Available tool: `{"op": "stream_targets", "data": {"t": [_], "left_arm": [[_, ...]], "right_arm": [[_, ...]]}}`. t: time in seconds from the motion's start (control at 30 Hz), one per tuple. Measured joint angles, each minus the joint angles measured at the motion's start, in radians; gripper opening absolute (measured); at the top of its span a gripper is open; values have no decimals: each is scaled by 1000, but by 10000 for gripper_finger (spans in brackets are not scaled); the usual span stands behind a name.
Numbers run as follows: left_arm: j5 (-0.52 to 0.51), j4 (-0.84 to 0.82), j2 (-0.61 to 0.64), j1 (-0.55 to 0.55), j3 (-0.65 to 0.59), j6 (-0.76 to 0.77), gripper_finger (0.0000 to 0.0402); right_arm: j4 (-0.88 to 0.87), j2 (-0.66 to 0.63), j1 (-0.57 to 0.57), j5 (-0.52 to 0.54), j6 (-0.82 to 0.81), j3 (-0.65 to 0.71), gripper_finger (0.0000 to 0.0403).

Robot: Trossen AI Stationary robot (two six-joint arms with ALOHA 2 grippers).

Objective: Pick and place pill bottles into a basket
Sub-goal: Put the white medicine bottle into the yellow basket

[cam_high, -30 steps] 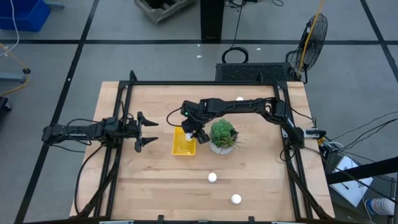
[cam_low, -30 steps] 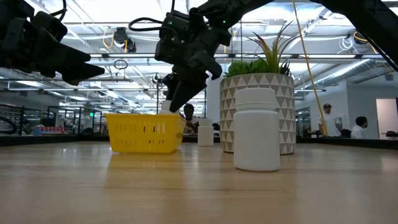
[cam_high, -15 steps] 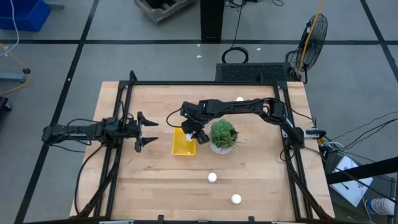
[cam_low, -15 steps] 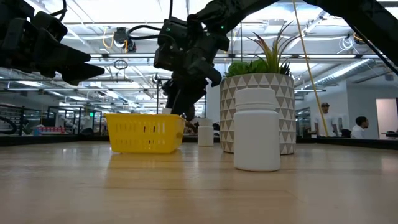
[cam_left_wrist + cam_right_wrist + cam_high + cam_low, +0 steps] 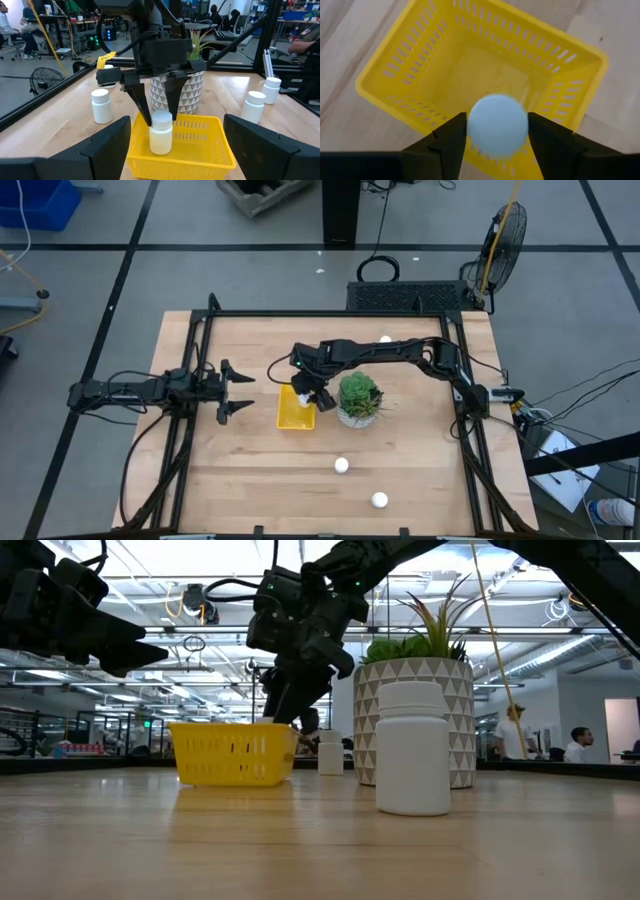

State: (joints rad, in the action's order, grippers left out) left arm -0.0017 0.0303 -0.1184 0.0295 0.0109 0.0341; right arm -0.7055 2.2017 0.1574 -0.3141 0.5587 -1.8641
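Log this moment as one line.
right gripper: letting go of pill bottle, inside basket | left gripper: open, idle | bottles on table: four

The basket is bright yellow with slotted walls, and the bottles are plain white. Right of it, the green plant sits in a white pot patterned with grey triangles.

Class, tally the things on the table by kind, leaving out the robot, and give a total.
Bottles: 5
Basket: 1
Plant: 1
Total: 7
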Motion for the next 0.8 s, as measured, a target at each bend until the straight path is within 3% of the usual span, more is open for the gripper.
{"op": "stream_targets", "data": {"t": [0.5,0.8], "left_arm": [[0,0,0,0,0,0,324],[0,0,0,0,0,0,324]], "right_arm": [[48,-19,-2,4,24,0,220],[7,-149,-2,88,-2,-1,227]]}}
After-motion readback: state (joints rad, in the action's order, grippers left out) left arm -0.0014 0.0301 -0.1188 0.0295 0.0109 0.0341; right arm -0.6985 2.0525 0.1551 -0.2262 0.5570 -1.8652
